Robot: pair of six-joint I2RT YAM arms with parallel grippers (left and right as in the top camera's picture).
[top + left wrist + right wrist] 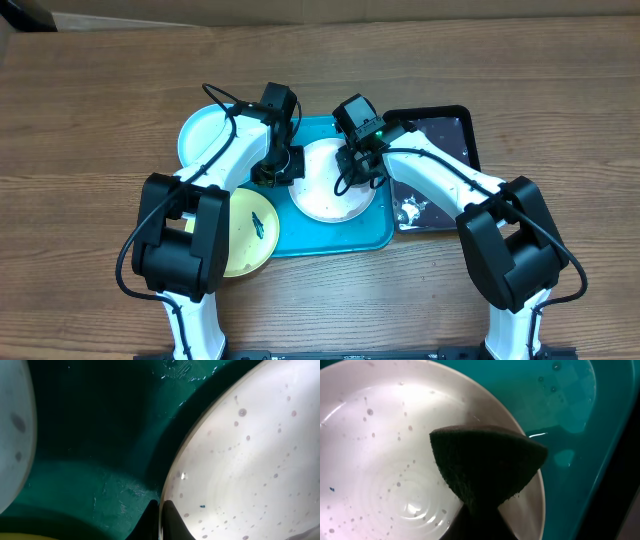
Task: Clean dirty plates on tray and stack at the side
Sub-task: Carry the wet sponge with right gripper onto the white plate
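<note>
The left fingers (149, 522) are clamped on the left rim of the white round plastic plate (330, 185), one inside and one outside its edge, pinning it on the teal-blue rectangular plastic tray (380, 232). The right fingers (470, 530) are closed on a dark wedge-shaped sponge (485, 470). Its tip hangs over the plate's rim on the side opposite the left fingers.

In the right wrist view the wet, droplet-covered basin lies ahead and to the left of the sponge. A small blue speck (331, 489) sits at the far side of it, nearer the left fingers than the sponge. By my reading, the sponge must sweep across the basin toward the left arm to reach it. The plate is round, so it has no long axis to line up with. The right arm does the wiping and the left only steadies the plate.

The light blue round plastic plate (205, 135) lies at the tray's upper-left corner. The pale yellow round plastic plate (240, 245), with a dark smear on it, overlaps the tray's left edge onto the wooden desk (100, 100). A black tray (445, 130) lies just right of the teal one.

No brand, label or writing can be read in any view.
</note>
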